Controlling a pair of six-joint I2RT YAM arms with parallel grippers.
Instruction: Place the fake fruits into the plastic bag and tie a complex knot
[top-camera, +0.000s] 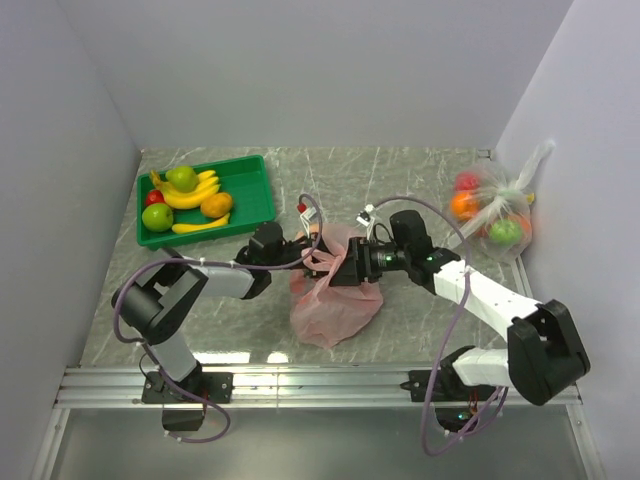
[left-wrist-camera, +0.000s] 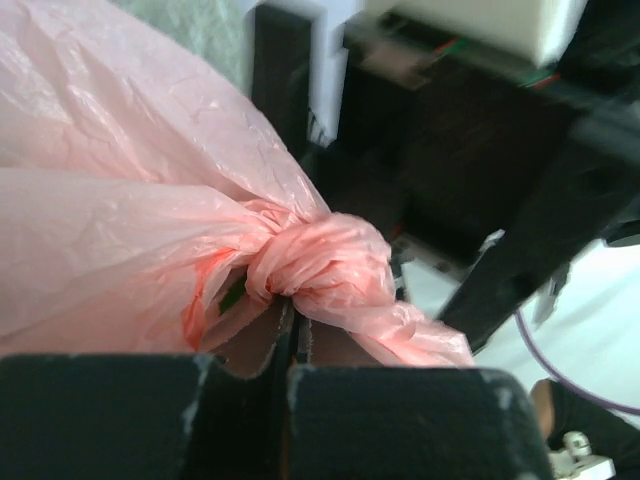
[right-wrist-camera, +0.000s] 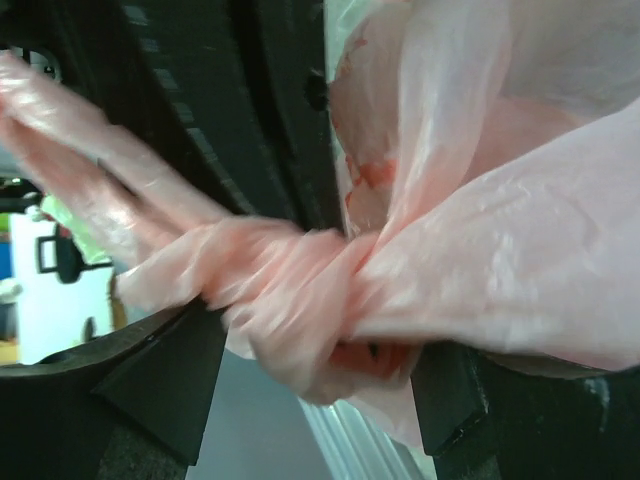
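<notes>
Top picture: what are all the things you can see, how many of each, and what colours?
table: one, grey marbled, under everything
tray: one, green, far left of table
apples: two, green, in tray
red fruit: one, red, in tray, partly hidden
orange: one, orange, in tray
bananas: a few, yellow, in tray; exact count unclear
pink bag: one, pink, middle of table
knot: one, pink, at top of pink bag
clear bag: one, see-through, far right by wall
bagged fruit: a few, red, orange, green, inside clear bag
left gripper: one, black, shut on pink bag at knot
right gripper: one, black, open around knot
</notes>
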